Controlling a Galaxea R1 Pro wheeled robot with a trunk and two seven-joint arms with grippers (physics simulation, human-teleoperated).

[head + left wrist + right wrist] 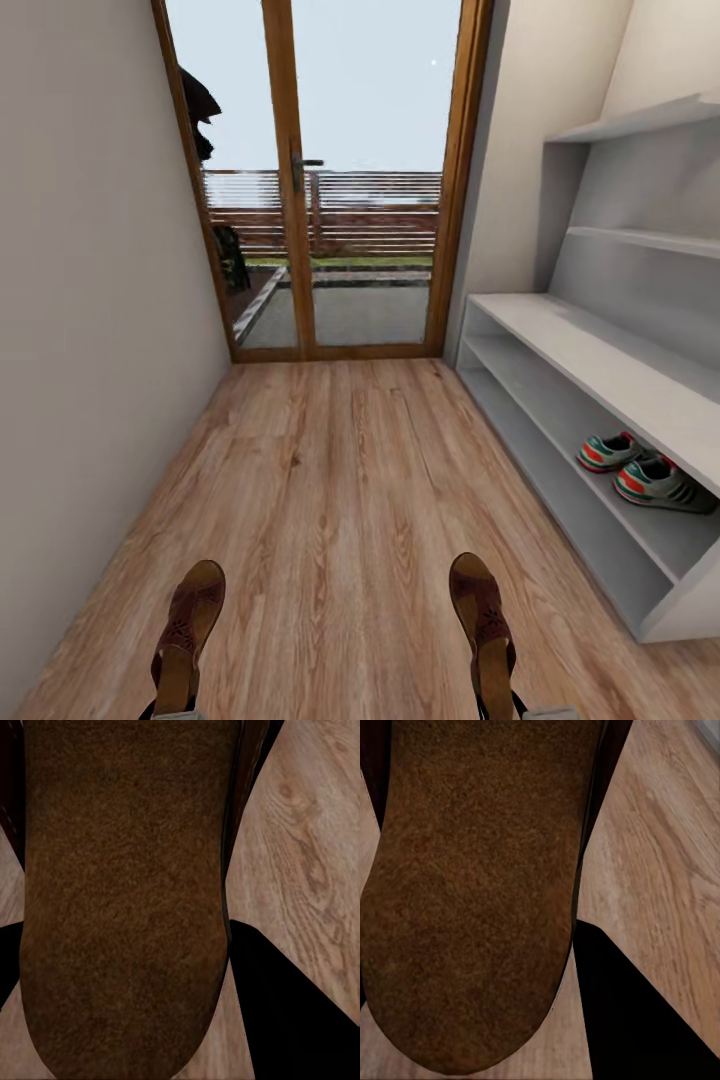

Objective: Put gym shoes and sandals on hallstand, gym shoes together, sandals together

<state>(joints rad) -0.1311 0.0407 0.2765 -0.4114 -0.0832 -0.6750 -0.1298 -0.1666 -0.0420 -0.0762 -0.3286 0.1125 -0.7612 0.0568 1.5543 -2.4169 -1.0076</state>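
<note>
Two dark reddish-brown sandals are held above the wood-plank corridor floor (pixel 340 480) at the near edge of the head view. My left gripper (pixel 173 706) is shut on the left sandal (pixel 192 615), whose brown sole (pixel 120 892) sits between dark fingers (pixel 300 1020). My right gripper (pixel 500 706) is shut on the right sandal (pixel 480 605), its sole (pixel 472 892) close to the camera beside a dark finger (pixel 637 1012). The two gym shoes (pixel 610 452) (pixel 662 482) stand side by side in the upper low compartment of the pale grey hallstand (pixel 580 345) on the right.
A glazed wooden door (pixel 300 180) closes the corridor's far end. A plain wall (pixel 90 300) runs along the left. The hallstand's stepped upper shelves (pixel 650 238) rise at the right, and its bottom compartment (pixel 560 500) lies under the shoes.
</note>
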